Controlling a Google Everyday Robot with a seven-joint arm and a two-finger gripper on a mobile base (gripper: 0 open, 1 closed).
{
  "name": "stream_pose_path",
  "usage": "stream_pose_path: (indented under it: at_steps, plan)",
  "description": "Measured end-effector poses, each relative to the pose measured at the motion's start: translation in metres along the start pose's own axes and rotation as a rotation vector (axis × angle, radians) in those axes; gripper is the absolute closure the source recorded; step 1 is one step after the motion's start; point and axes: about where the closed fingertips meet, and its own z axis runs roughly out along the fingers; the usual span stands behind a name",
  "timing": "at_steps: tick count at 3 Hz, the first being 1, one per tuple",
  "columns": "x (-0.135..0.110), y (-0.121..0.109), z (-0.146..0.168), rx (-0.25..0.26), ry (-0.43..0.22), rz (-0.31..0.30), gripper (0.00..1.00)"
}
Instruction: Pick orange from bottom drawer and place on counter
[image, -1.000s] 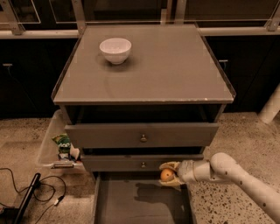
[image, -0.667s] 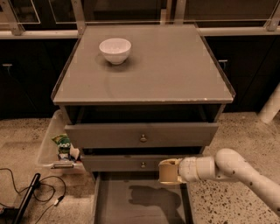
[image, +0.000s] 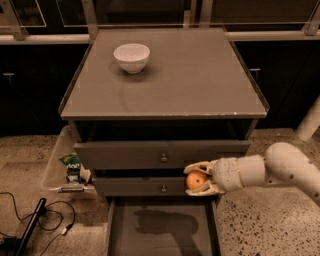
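Observation:
The orange (image: 195, 179) is small and round, held between the two cream fingers of my gripper (image: 198, 179). The gripper reaches in from the right on a white arm and holds the fruit in front of the middle drawer, above the open bottom drawer (image: 162, 230). That drawer is pulled out, with a flat grey floor showing my arm's shadow. The counter (image: 190, 80) is the flat grey cabinet top, well above the gripper.
A white bowl (image: 132, 57) stands on the counter's back left. Two upper drawers with round knobs (image: 163, 158) are closed. A clear bin (image: 62, 165) with packets sits left of the cabinet. Black cables (image: 35, 220) lie on the speckled floor at lower left.
The gripper with the orange has risen from the bottom drawer and now sits higher, in front of the middle drawer.

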Motion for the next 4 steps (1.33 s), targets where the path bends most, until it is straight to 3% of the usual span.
stream_pose_path:
  at_steps: [2,4]
  plan:
    - [-0.098,-0.036,-0.087,0.065,-0.053,-0.085,1.00]
    - [-0.104,-0.044,-0.090,0.065,-0.049,-0.102,1.00]
